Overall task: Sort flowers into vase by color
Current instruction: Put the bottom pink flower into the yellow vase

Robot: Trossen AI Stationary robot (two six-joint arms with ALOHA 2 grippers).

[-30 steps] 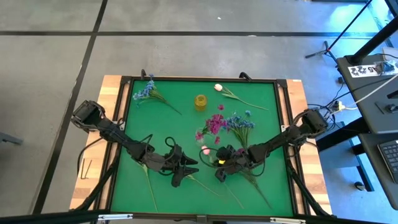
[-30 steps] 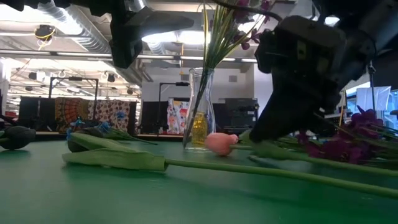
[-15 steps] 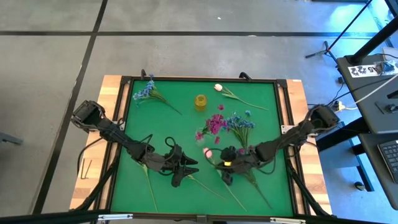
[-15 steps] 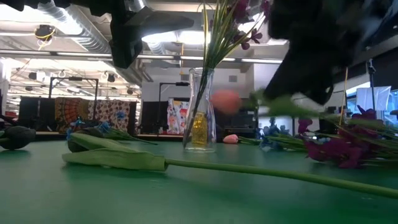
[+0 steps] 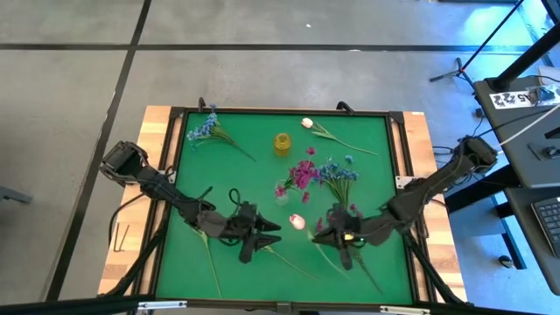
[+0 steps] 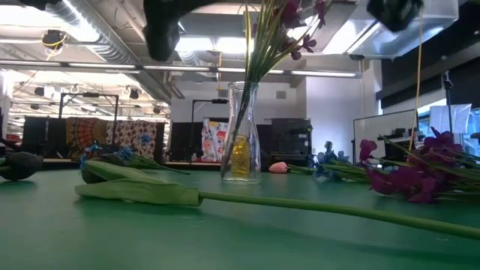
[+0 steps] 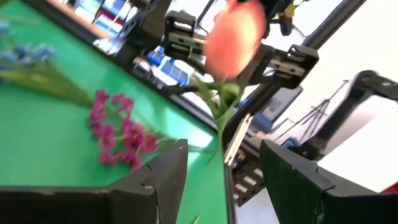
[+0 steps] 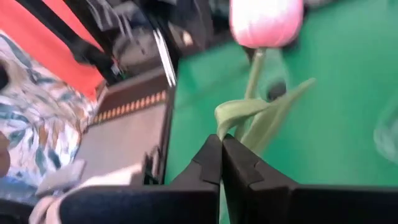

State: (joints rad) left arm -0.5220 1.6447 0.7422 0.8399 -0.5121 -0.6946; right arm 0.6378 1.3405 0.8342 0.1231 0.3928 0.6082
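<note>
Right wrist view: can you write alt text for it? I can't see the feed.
The right tool, shut on the green stem of a pink tulip, holds the bud out ahead above the green table mat. A leaf curls off the stem just past the fingertips.

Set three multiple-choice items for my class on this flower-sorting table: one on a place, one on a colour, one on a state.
1. Where does the glass vase stand?
A. near the mat's middle
B. off the mat
C. under the left gripper

2. What colour is the tulip bud that the right gripper holds?
A. blue
B. pink
C. black

3. How is the left gripper?
A. shut on a stem
B. open, holding nothing
C. out of view

Answers: 1 A, the high view shows it there; 2 B, the right wrist view shows pink; 3 B, its fingers stand apart.
</note>
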